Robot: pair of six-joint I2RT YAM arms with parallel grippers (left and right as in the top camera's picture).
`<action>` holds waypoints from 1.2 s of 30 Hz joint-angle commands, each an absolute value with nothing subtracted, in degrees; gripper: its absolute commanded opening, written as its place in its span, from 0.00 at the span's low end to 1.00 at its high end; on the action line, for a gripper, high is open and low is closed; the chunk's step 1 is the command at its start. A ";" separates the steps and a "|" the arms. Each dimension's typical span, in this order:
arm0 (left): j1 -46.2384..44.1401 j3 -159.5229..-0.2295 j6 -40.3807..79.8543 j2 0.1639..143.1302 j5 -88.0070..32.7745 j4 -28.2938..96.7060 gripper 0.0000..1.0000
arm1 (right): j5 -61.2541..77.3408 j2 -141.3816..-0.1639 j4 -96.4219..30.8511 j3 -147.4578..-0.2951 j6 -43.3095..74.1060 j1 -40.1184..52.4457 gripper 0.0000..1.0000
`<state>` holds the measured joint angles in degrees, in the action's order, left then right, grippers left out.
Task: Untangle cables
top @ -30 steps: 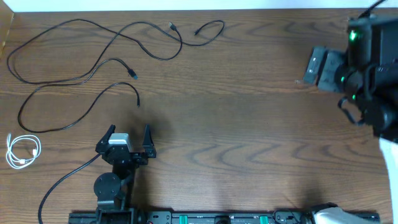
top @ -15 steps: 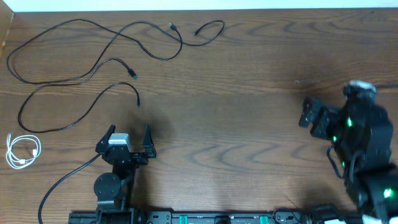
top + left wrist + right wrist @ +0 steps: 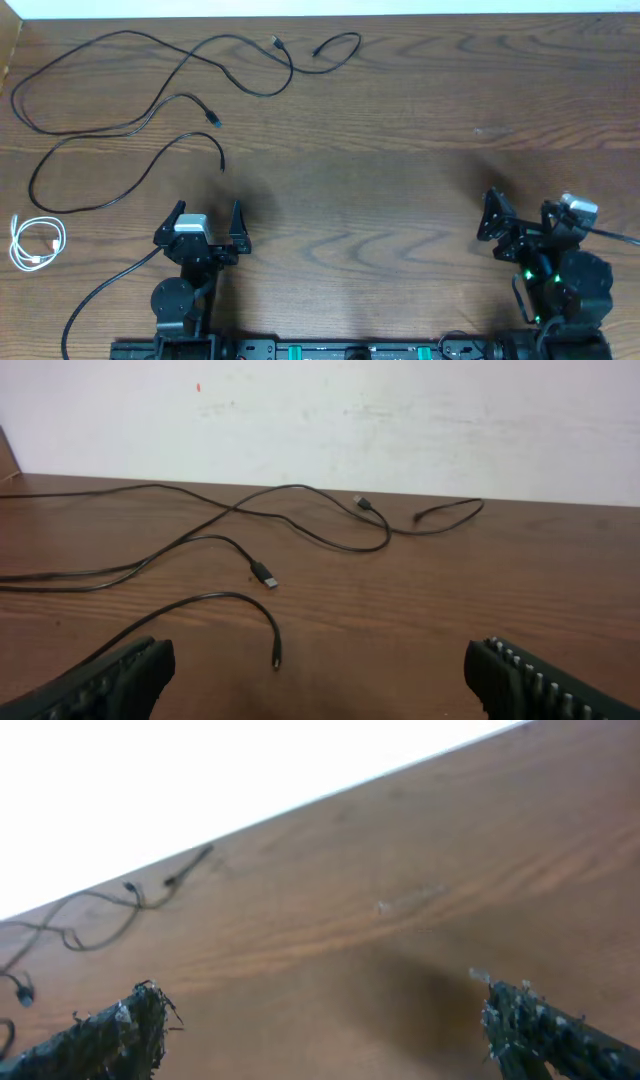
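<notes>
Several long black cables [image 3: 180, 97] lie in loose crossing loops over the table's far left; one free end [image 3: 222, 165] points toward my left gripper. A short white cable [image 3: 38, 243] lies coiled at the left edge. My left gripper [image 3: 207, 222] stands open just in front of the loops, holding nothing. In the left wrist view the cables [image 3: 300, 488] spread ahead of the left gripper [image 3: 320, 685], with a plug [image 3: 265, 576] and a free end [image 3: 276, 655] nearest. My right gripper [image 3: 520, 218] is open and empty at the near right, far from the cables [image 3: 100, 915].
The wooden table [image 3: 400, 150] runs to a white wall at the back. The arm bases and a black rail [image 3: 340, 350] line the front edge. A thick black arm wire [image 3: 100, 290] curves off the left arm's wrist.
The right arm has swung from the far right corner down to the near right of the table, its gripper still open. The left arm and the cables have not moved.
</notes>
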<state>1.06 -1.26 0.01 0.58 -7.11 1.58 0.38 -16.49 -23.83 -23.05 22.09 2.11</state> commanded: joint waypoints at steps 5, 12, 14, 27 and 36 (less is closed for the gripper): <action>0.89 -0.23 0.08 0.23 -7.22 3.60 0.98 | 1.67 -8.08 -15.29 -12.29 17.56 1.80 0.99; 0.89 -0.23 0.08 0.23 -7.22 3.60 0.98 | 0.47 -0.27 -2.48 -2.33 16.60 1.80 0.99; 0.89 -0.23 0.05 0.23 -7.22 3.60 0.98 | 0.14 -0.30 1.56 -0.25 16.60 1.72 0.99; 0.89 -0.23 0.08 0.23 -7.22 3.60 0.98 | 0.45 -0.32 -4.54 -0.30 6.63 1.54 0.99; 0.89 -0.23 0.08 0.23 -7.22 3.60 0.98 | 0.58 -0.32 -4.62 -0.30 5.28 1.58 0.99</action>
<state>1.06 -1.26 0.01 0.58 -7.11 1.58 0.25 -0.69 -4.12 -0.40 6.85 1.93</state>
